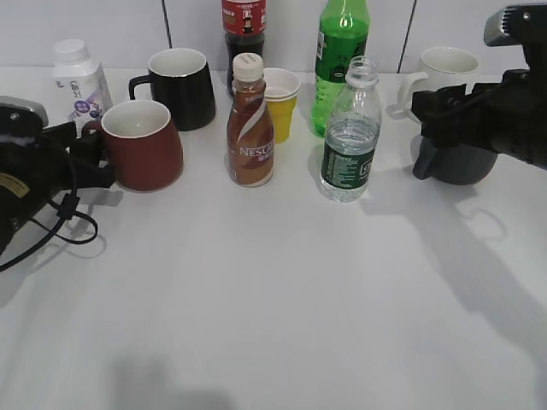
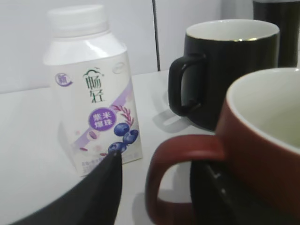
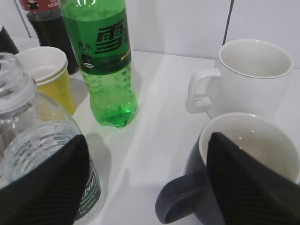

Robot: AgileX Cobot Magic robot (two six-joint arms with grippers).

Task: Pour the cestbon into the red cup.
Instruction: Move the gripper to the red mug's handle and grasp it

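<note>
The red cup (image 1: 141, 145) stands at the left, empty, its handle towards my left gripper (image 1: 92, 158). In the left wrist view the left gripper (image 2: 158, 161) is open, its fingers on either side of the red cup's handle (image 2: 174, 154), one finger inside the loop by the cup wall. The cestbon (image 1: 350, 137) stands upright and uncapped at centre right, part full of water. My right gripper (image 1: 425, 115) is open and empty to its right. In the right wrist view the right gripper (image 3: 145, 157) has the cestbon (image 3: 28, 140) by its left finger.
A dark grey mug (image 1: 457, 161) sits under the right gripper, a white mug (image 1: 446, 70) behind it. A brown Nescafe bottle (image 1: 250, 124), yellow cup (image 1: 280, 102), green soda bottle (image 1: 339, 64), black mug (image 1: 181, 85), cola bottle (image 1: 244, 34) and yoghurt bottle (image 1: 79, 81) crowd the back.
</note>
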